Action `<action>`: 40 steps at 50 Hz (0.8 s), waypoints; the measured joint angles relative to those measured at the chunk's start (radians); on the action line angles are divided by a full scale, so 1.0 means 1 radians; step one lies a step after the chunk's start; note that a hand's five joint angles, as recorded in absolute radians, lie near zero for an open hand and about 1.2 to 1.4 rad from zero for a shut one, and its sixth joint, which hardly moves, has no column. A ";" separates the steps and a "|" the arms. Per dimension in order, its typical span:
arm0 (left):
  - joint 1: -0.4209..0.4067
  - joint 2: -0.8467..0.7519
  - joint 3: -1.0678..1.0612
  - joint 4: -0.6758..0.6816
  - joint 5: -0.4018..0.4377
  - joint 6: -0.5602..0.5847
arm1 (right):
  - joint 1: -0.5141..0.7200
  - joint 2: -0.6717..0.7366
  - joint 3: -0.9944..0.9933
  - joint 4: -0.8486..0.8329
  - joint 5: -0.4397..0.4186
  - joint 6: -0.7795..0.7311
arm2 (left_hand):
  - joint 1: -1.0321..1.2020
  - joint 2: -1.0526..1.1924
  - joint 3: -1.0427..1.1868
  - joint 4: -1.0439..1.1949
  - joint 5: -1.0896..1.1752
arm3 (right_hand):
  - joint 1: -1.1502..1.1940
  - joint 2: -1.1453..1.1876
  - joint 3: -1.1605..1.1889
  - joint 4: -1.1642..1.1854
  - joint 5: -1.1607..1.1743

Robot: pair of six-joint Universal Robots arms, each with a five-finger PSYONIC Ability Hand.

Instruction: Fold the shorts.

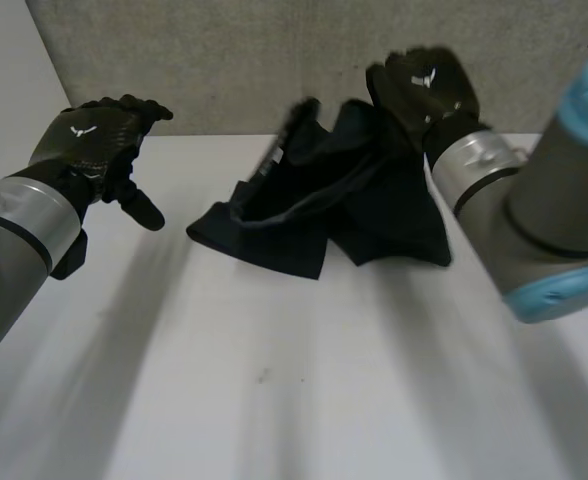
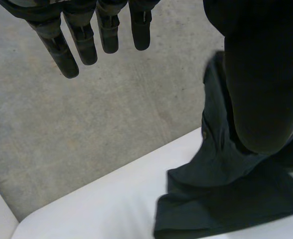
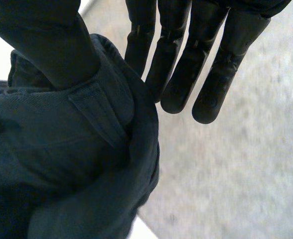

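white table [image 1: 274,400] carries dark shorts [image 1: 374,210]; i see my right hand [image 1: 429,85] pinching their waistband [image 3: 106,104], left hand [image 1: 94,135] spread, well apart.

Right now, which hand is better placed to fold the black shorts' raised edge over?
Right. The right hand pinches the black fabric shorts at the waistband between thumb and fingers, holding that end off the white table; the left hand hangs open, apart from the cloth.

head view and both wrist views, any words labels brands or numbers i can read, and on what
No words or numbers can be read.
Left hand: small white emblem on its back, no letters.
Right hand: the same white emblem, no letters.
Shorts: no label or print seen.
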 measured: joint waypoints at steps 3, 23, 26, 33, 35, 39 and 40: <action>0.011 0.005 0.000 0.000 -0.001 0.000 | 0.004 -0.111 0.029 0.017 -0.062 0.022 | 0.000 0.000 0.000 0.000 0.000 | 0.000 0.000 0.000 0.000 0.000; 0.011 0.048 -0.122 0.025 0.002 0.000 | -0.228 -0.201 0.150 0.057 -0.032 0.131 | 0.000 0.000 0.000 0.000 0.000 | 0.007 0.000 0.000 0.001 0.021; 0.005 0.038 -0.146 0.047 0.002 0.001 | -0.340 -0.029 0.159 0.081 -0.025 0.101 | 0.000 0.000 0.000 0.000 0.000 | -0.019 -0.047 -0.042 -0.052 0.006; -0.020 -0.007 -0.153 0.060 0.002 0.005 | -0.354 0.065 0.137 0.146 0.026 0.006 | 0.000 0.000 0.000 0.000 0.000 | -0.709 -0.931 -0.934 -0.936 -0.851; -0.031 -0.022 -0.152 0.066 0.002 0.011 | -0.351 0.062 0.138 0.159 0.049 -0.010 | 0.000 0.000 0.000 0.000 0.000 | -0.714 -0.956 -0.967 -0.954 -0.875; -0.044 -0.049 -0.147 0.083 0.003 0.027 | -0.345 0.028 0.156 0.175 0.075 -0.023 | 0.000 0.000 0.000 0.000 0.000 | -0.714 -0.956 -0.967 -0.954 -0.877; -0.048 -0.063 -0.143 0.093 0.005 0.036 | -0.341 0.007 0.169 0.181 0.081 -0.027 | 0.000 0.000 0.000 0.000 0.000 | -0.714 -0.956 -0.967 -0.954 -0.877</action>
